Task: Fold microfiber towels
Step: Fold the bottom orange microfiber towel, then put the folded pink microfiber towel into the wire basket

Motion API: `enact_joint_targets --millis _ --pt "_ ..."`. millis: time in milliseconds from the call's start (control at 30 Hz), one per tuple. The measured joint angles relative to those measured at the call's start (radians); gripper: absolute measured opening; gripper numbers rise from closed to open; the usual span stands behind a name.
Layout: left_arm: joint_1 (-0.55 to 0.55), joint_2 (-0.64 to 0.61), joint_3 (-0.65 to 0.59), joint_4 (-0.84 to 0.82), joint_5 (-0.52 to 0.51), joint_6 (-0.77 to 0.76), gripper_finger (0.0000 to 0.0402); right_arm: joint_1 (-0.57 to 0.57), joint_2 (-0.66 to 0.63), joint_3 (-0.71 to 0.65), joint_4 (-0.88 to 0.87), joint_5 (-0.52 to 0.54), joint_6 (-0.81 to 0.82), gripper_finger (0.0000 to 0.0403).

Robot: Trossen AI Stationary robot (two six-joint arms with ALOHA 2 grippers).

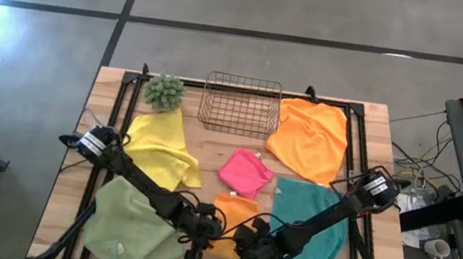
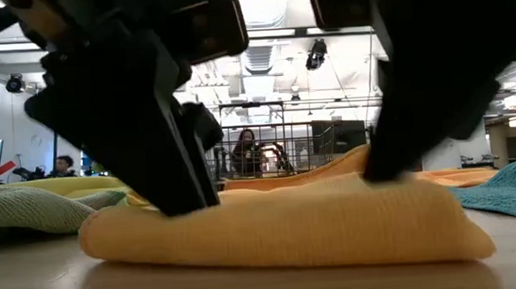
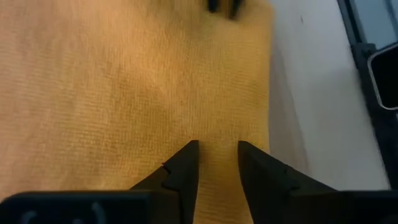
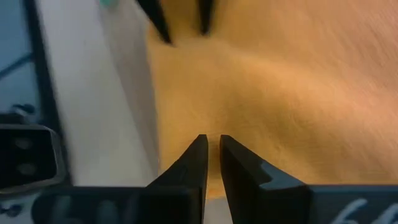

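Observation:
A small orange towel (image 1: 234, 210) lies folded on the table's near middle, its rounded fold (image 2: 289, 231) facing the near edge. My left gripper (image 1: 201, 239) is down on its near left part, fingers (image 3: 186, 163) a little apart with cloth showing between them. My right gripper (image 1: 244, 249) is down on its near right part, nearly shut on a ridge of cloth. Around it lie a sage towel (image 1: 131, 233), a yellow towel (image 1: 161, 147), a pink towel (image 1: 245, 172), a teal towel (image 1: 314, 223) and a larger orange towel (image 1: 310, 136). My left gripper sets both fingertips (image 2: 186, 201) on the towel's top layer close to its near edge (image 3: 219, 134), slanting down from the left. Cloth lies in the gap between them. The towel stays flat on the table. My right gripper pinches a small ridge of the towel's top (image 4: 213, 121) between its two fingers, close to the near edge. It slants down from the right. One layer or several, I cannot tell. The towel rests on the table.
A copper wire basket (image 1: 240, 103) and a spiky green plant (image 1: 164, 91) stand at the far edge. Black frame rails (image 1: 357, 156) run along the table's sides. People sit in the room beyond (image 2: 245, 154).

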Motion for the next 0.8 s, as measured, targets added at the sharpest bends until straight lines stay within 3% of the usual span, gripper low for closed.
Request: enact_joint_targets --millis 167,500,633,800 --pt "-0.013 0.006 0.001 0.005 0.032 -0.035 0.0088 0.011 0.044 0.002 0.033 -0.074 0.035 0.0034" --pt "-0.024 -0.033 0.003 -0.070 0.024 -0.043 0.0088 0.070 -0.007 0.002 0.030 -0.066 0.050 0.0034" --pt "-0.024 -0.086 0.006 -0.134 -0.015 -0.002 0.0088 0.083 -0.046 0.004 0.025 -0.064 0.021 0.0034" --pt "-0.022 -0.194 0.011 -0.279 -0.139 0.136 0.0088 0.087 -0.094 0.004 0.010 -0.003 -0.031 0.0034"
